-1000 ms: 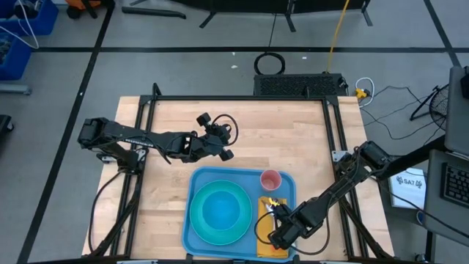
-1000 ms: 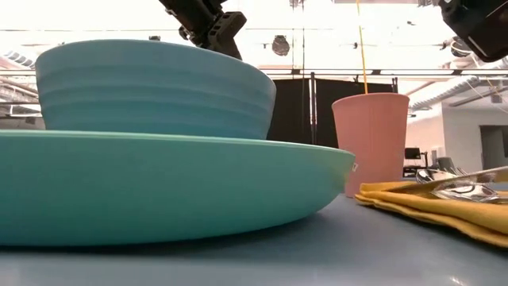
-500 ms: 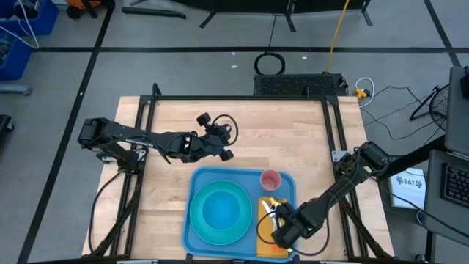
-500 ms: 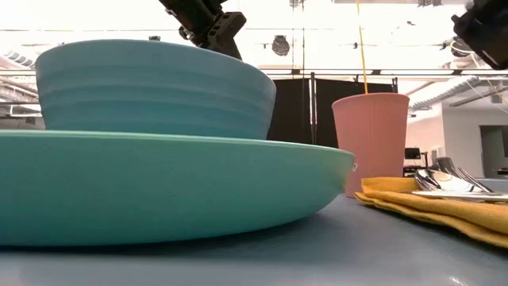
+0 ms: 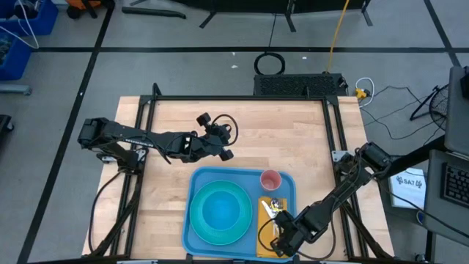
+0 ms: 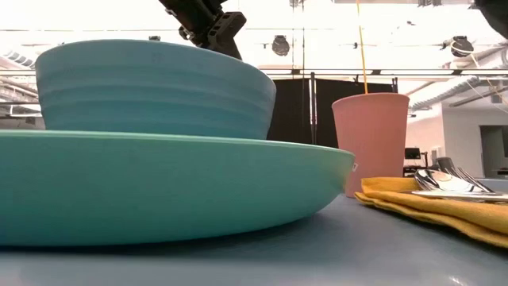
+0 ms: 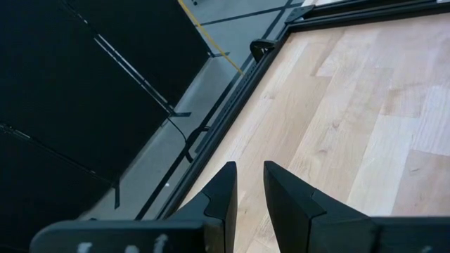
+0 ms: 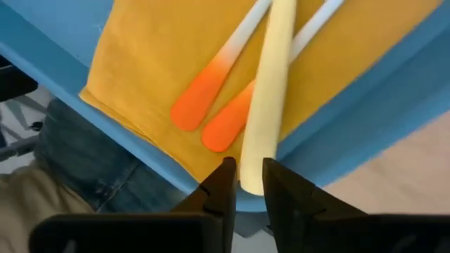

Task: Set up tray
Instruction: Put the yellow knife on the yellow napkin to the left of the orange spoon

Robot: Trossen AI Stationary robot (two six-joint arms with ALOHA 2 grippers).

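Note:
The blue tray (image 5: 245, 176) lies at the table's near edge. On it a turquoise plate (image 5: 218, 238) carries a bowl (image 6: 151, 87), with a pink cup (image 5: 271, 180) and an orange-yellow napkin (image 5: 264, 227) to their right. Cutlery (image 5: 272, 207) lies flat on the napkin: two orange-ended handles (image 8: 200, 95) and a cream handle (image 8: 271, 91) across them. My right gripper (image 8: 249, 184) hangs over the napkin's near end, fingers close together, slanting down. My left gripper (image 5: 226, 154) hovers slightly open above bare wood beyond the tray. My right gripper stands at the near end of the cream handle (image 8: 252, 179), which shows in the narrow gap between its fingertips. I cannot tell whether the fingers touch it. The utensil lies flat on the napkin.
Bare wooden tabletop (image 5: 242, 125) stretches beyond and to the left of the tray. A black frame rail (image 7: 232, 91) borders the table. A person's legs in jeans (image 8: 77, 161) show just past the tray's near rim (image 8: 365, 112).
A utensil that hung tilted above the napkin a second ago now lies flat with the others. My right gripper has drawn back toward the table's near edge and has mostly left the low view.

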